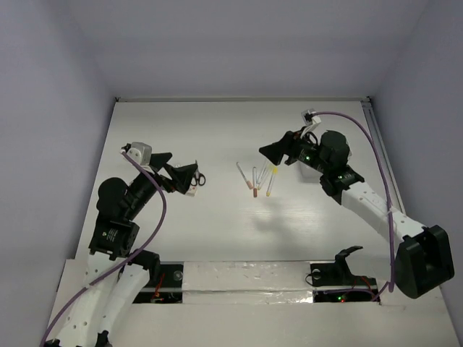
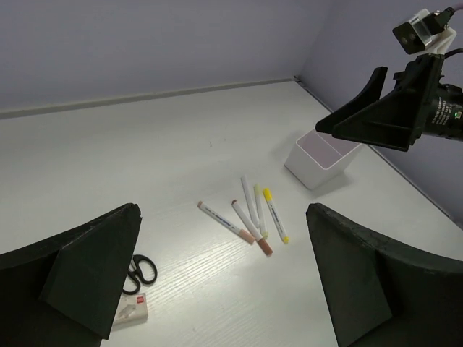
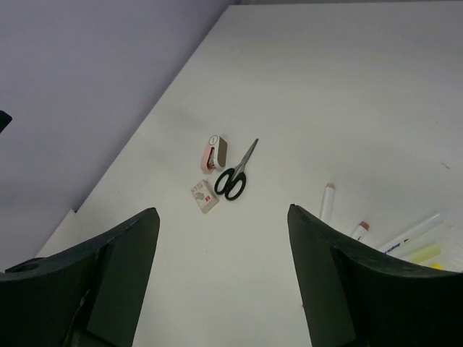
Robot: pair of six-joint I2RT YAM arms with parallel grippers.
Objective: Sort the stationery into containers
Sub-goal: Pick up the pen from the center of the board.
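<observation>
Several thin white pens [image 1: 255, 179] with orange or yellow ends lie loosely together mid-table; they also show in the left wrist view [image 2: 252, 214] and at the right edge of the right wrist view [image 3: 329, 201]. Black-handled scissors [image 3: 235, 173] lie to their left, with a tiny pale block [image 3: 204, 196] beside them. A translucent whitish-pink box [image 2: 322, 155] stands under my right arm, hidden in the top view. My left gripper [image 1: 188, 177] is open and empty, hovering over the scissors [image 2: 142, 270]. My right gripper [image 1: 268, 152] is open and empty, raised just right of the pens.
A small pink-and-white gadget [image 3: 215, 153] lies just beyond the scissors. The table's back wall [image 1: 239, 99] and its right rail [image 1: 376, 137] bound the surface. A taped strip [image 1: 246, 277] runs along the near edge by the arm bases.
</observation>
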